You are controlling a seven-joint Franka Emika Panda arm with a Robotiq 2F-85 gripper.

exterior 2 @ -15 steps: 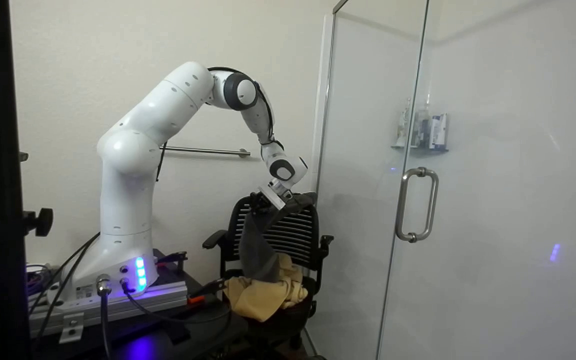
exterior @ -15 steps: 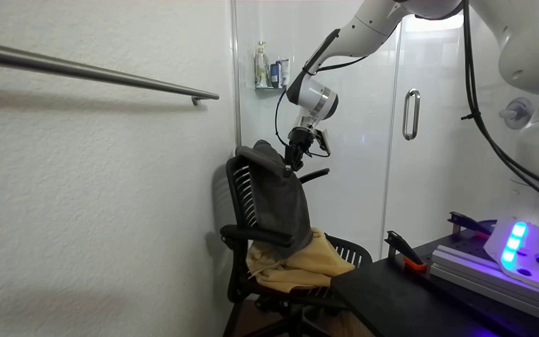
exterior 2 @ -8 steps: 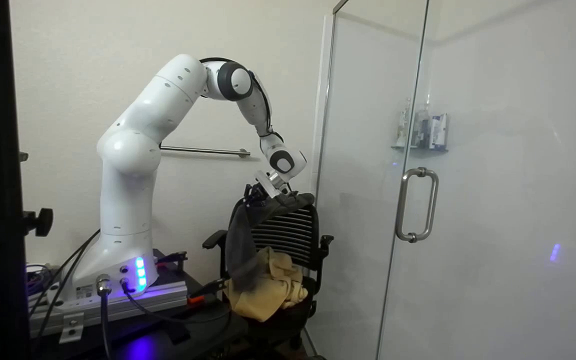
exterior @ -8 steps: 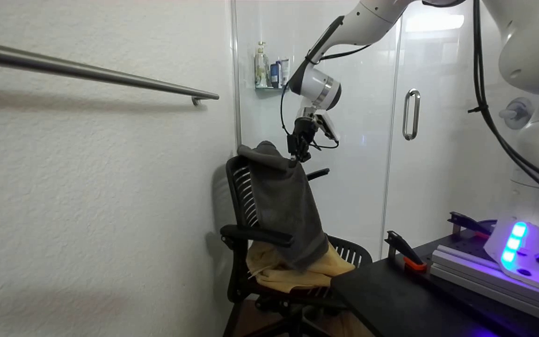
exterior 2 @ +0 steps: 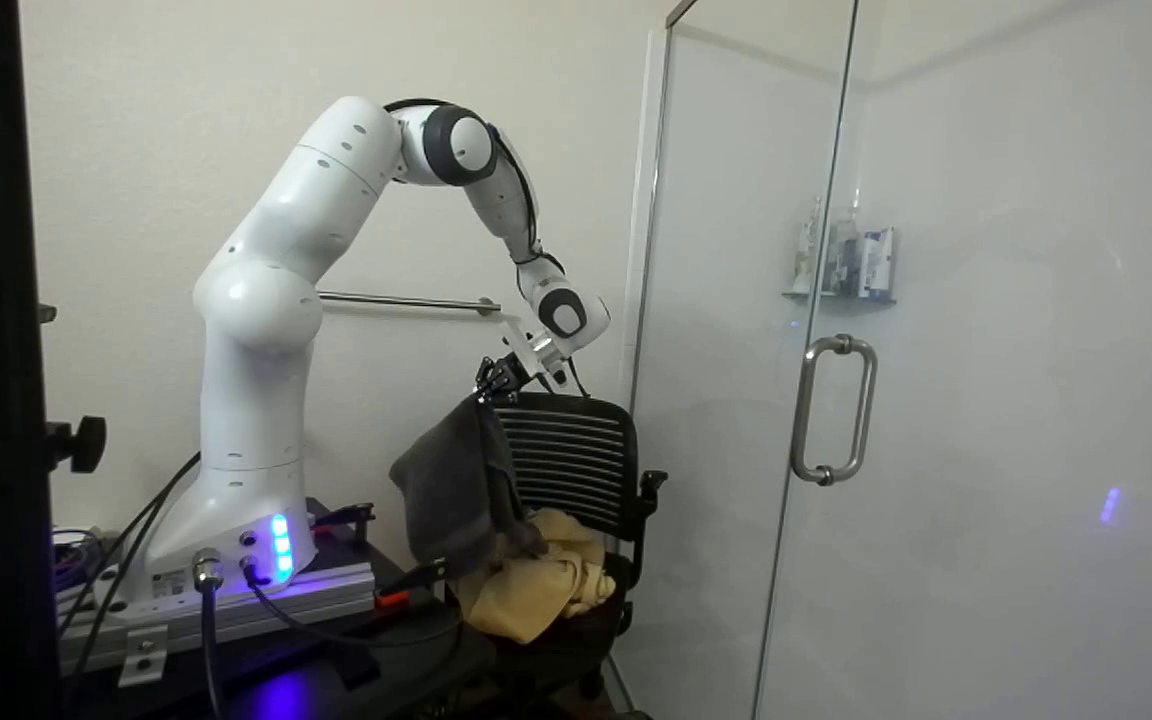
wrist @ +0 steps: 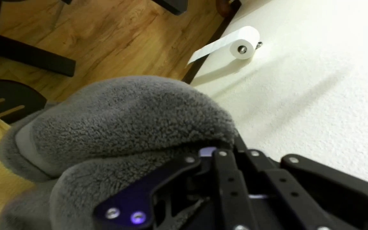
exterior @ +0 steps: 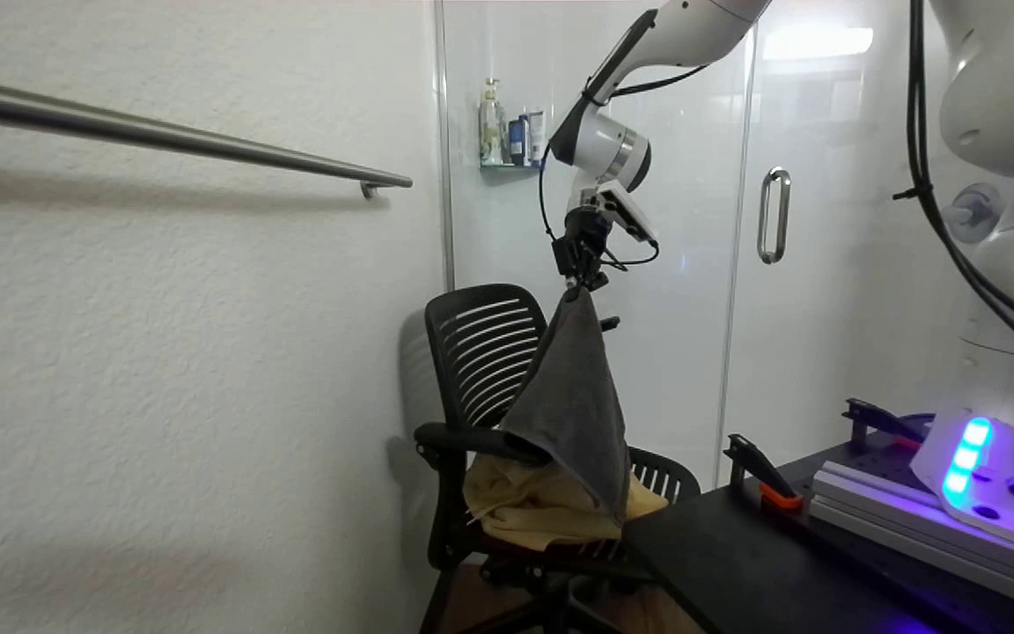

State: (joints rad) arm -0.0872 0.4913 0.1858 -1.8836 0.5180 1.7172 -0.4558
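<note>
My gripper [exterior: 577,283] is shut on the top edge of a dark grey towel [exterior: 573,405], which hangs down in a peak in front of the office chair [exterior: 450,308]. In the wrist view the plush towel [wrist: 133,118] bulges beside the black fingers [wrist: 233,179]; where it is pinched is partly hidden by its fold. From another side the towel [exterior 2: 446,490] spreads left of the chair's backrest, the gripper [exterior 2: 484,392] above it. A crumpled yellow cloth [exterior 2: 536,590] lies on the seat, and the towel's lower end hangs in front of or against it.
A black table [exterior: 736,563] with clamps and the arm's base stands close to the seat. A metal bar [exterior: 172,132] is fixed to the wall. Behind are a glass door with a handle [exterior 2: 833,410] and a bottle shelf [exterior: 507,165]. A paper roll [wrist: 244,44] hangs low.
The gripper has risen and drawn back from the chair towards the arm's base. The grey towel has come off the top of the backrest and now hangs from the gripper; the yellow cloth stays put.
</note>
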